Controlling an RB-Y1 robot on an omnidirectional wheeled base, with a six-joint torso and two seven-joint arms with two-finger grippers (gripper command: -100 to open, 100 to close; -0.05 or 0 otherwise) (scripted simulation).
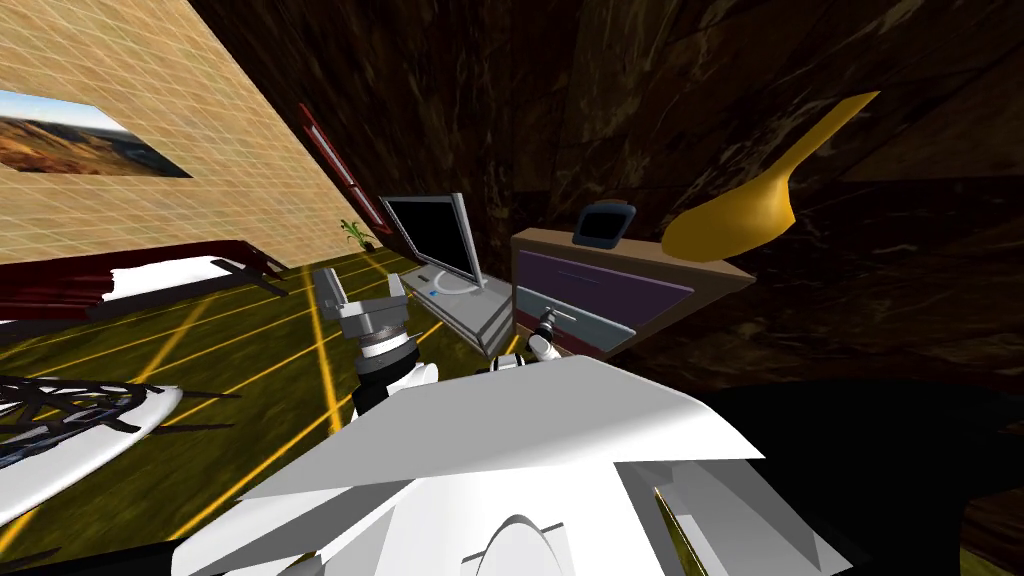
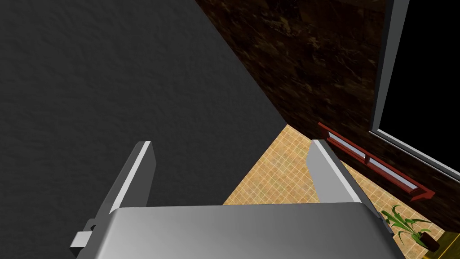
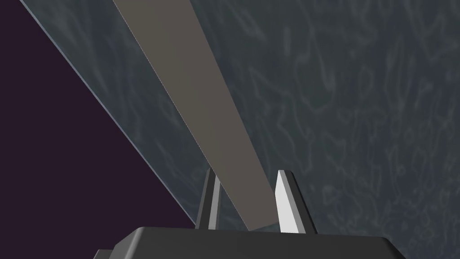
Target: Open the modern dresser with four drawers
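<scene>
Our right gripper (image 3: pixel 246 202) reaches forward to the dresser (image 1: pixel 600 278) just ahead, its fingers pinching the bar handle (image 3: pixel 197 90) of a grey-blue drawer (image 1: pixel 592 322). Our left gripper (image 1: pixel 362 292) points upward nearby, fingers spread.

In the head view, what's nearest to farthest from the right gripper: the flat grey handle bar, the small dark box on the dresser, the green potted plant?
1. Flat grey handle bar: clamped in the right gripper.
2. Small dark box: up on the brown dresser top.
3. Green potted plant: farthest, off to the left.
</scene>
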